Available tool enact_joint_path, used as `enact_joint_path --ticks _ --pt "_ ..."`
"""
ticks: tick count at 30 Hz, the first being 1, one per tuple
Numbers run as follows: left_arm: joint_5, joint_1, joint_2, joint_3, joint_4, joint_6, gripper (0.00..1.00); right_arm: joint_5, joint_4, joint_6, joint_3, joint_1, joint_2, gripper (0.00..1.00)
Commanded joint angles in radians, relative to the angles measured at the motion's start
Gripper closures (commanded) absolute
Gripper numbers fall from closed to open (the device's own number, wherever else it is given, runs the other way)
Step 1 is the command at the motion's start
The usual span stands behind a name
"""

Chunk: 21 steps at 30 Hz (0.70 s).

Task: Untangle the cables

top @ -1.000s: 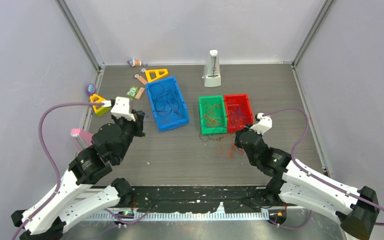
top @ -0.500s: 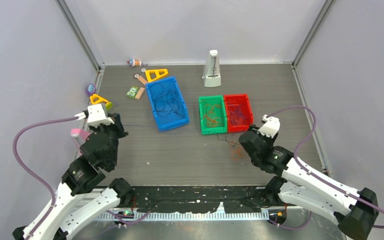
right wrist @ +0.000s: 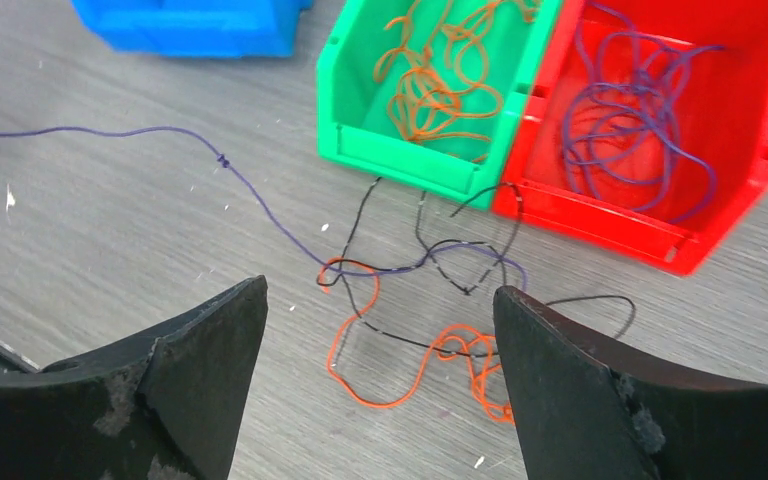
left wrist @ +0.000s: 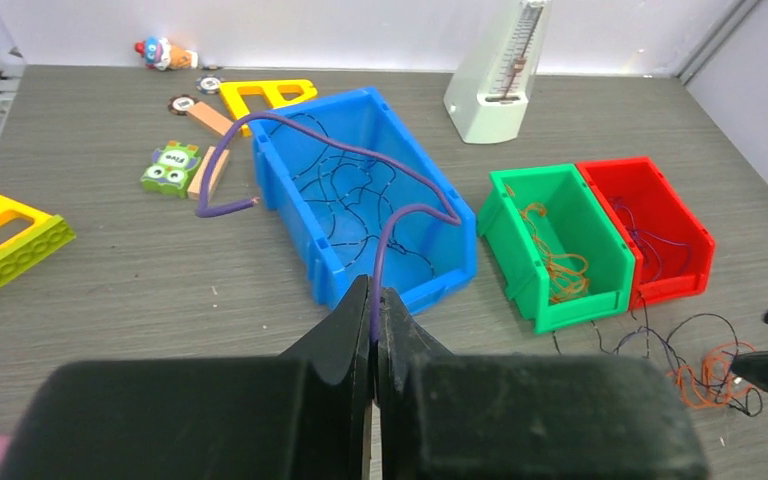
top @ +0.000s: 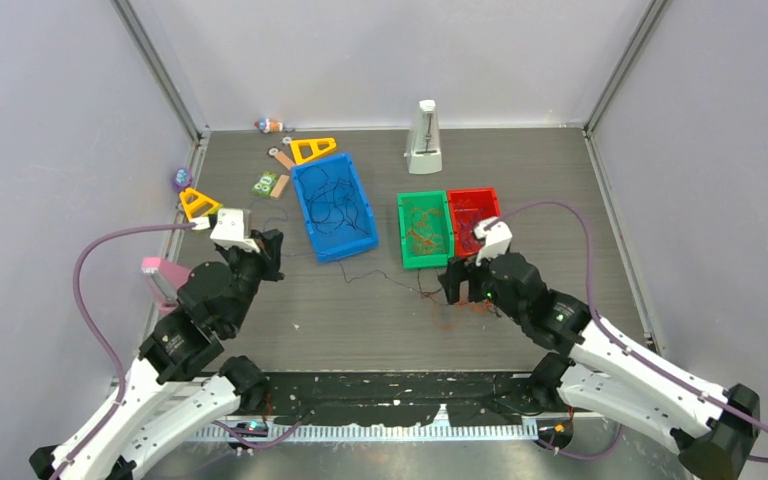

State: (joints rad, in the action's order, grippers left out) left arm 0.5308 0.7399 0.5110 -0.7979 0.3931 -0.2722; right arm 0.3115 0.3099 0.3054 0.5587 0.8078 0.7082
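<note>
A loose tangle of orange, black and purple cables lies on the table in front of the green bin and red bin. My right gripper hovers open just above this tangle, its fingers wide apart and holding nothing. One purple cable runs from the tangle away to the left. My left gripper is shut on a purple cable that arcs over the blue bin. In the top view the left gripper sits left of the blue bin.
Black cables lie in the blue bin, orange ones in the green bin, purple ones in the red bin. A white metronome stands at the back. Yellow triangles and small toys sit at the back left, a pink block at the left edge.
The right gripper has opened and shifted left over the tangle. The left arm pulled out to the left, then swung partway back toward the blue bin, still shut on the purple cable.
</note>
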Motion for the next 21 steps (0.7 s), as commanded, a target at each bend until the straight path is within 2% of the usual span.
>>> enact_joint_path --ticks 1,3,10,11,12,14,15,17,21 --pt "-0.048 -0.002 0.028 -0.01 -0.055 0.015 0.96 -0.13 -0.017 -0.083 0.107 -0.004 0.134 0.12" --pt "-0.072 -0.002 0.061 -0.007 -0.041 0.008 0.95 -0.13 0.008 -0.047 0.124 -0.006 0.202 0.14" --pt "-0.091 -0.002 0.187 0.038 0.019 -0.079 0.96 -0.048 0.028 0.155 0.087 -0.037 0.253 0.15" --pt "-0.064 -0.002 0.204 0.033 0.051 -0.102 0.91 -0.032 0.04 0.165 0.082 -0.041 0.255 0.15" --pt "-0.029 -0.002 0.227 0.02 0.097 -0.132 0.82 -0.025 0.046 0.182 0.079 -0.044 0.255 0.15" --pt "0.013 -0.001 0.262 -0.011 0.174 -0.155 0.4 -0.005 0.064 0.205 0.073 -0.051 0.254 0.14" --pt "0.007 -0.002 0.281 -0.025 0.205 -0.149 0.25 0.001 0.075 0.212 0.068 -0.057 0.254 0.14" --pt "-0.056 -0.002 0.314 -0.041 0.212 -0.11 0.14 0.02 0.097 0.249 0.062 -0.065 0.257 0.14" --pt "-0.254 -0.001 0.373 -0.058 0.181 -0.073 0.1 0.062 0.14 0.35 0.055 -0.08 0.276 0.13"
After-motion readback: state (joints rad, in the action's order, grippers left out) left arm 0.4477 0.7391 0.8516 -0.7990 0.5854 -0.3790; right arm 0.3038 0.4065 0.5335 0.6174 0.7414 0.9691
